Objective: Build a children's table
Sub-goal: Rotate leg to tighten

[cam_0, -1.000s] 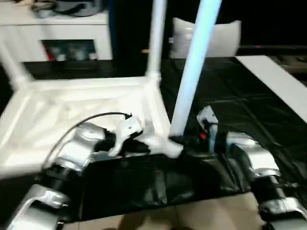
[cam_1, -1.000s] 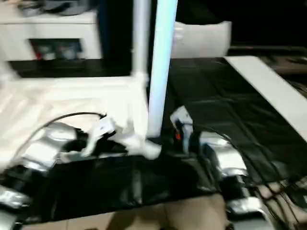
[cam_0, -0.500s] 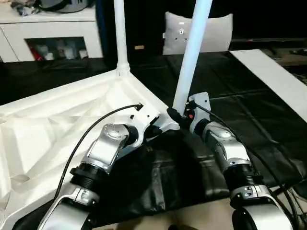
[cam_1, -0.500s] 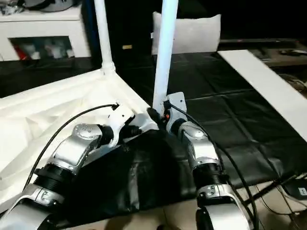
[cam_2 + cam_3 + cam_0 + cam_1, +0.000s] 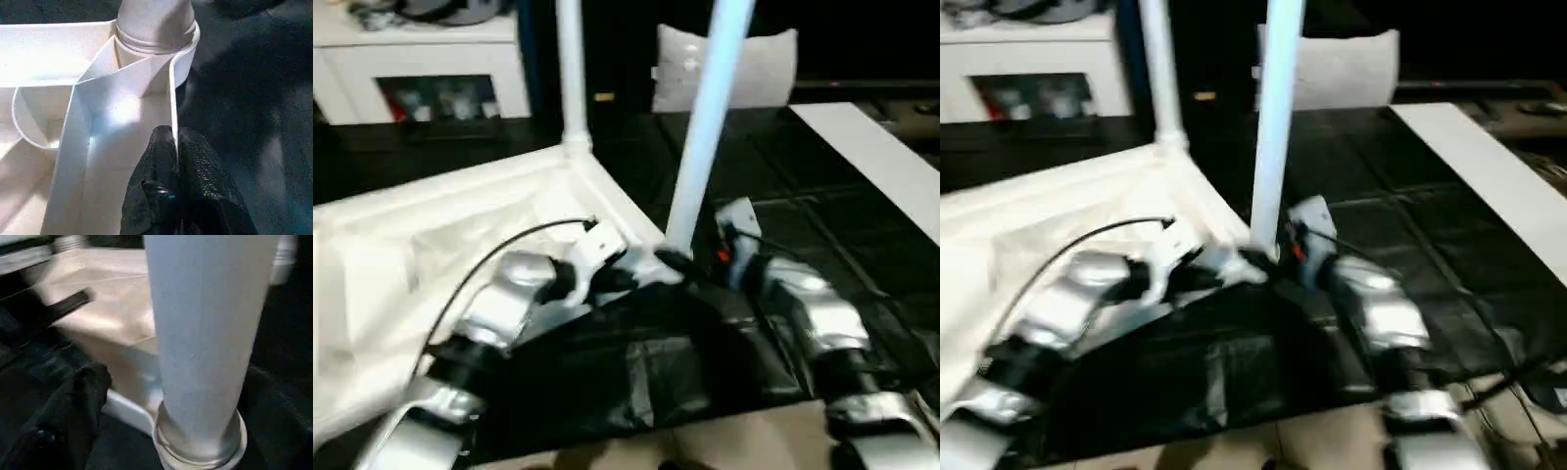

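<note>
The white tabletop (image 5: 460, 225) lies underside up on a black mat, its ribs showing. Two white tube legs stand upright in corner sockets: one at the far corner (image 5: 572, 69), one at the near corner (image 5: 703, 137). My left gripper (image 5: 631, 279) is at the near corner. In the left wrist view its black fingers (image 5: 161, 156) are shut on the thin rim wall (image 5: 172, 103) just behind the socket (image 5: 186, 63) that holds the leg (image 5: 154, 17). My right gripper (image 5: 690, 264) sits at that leg's base, and the leg (image 5: 200, 333) rises from its socket (image 5: 195, 458) right before the right wrist camera.
A white cabinet (image 5: 421, 59) stands at the back left and a white cushion (image 5: 754, 69) at the back middle. A long white board (image 5: 876, 157) lies on the right. The black mat (image 5: 646, 362) ends at bare floor (image 5: 724, 441) near me.
The tabletop has turned on the mat, its far corner swinging left. Both grippers stay at the near corner by the leg's base, and the left one keeps its hold on the rim.
</note>
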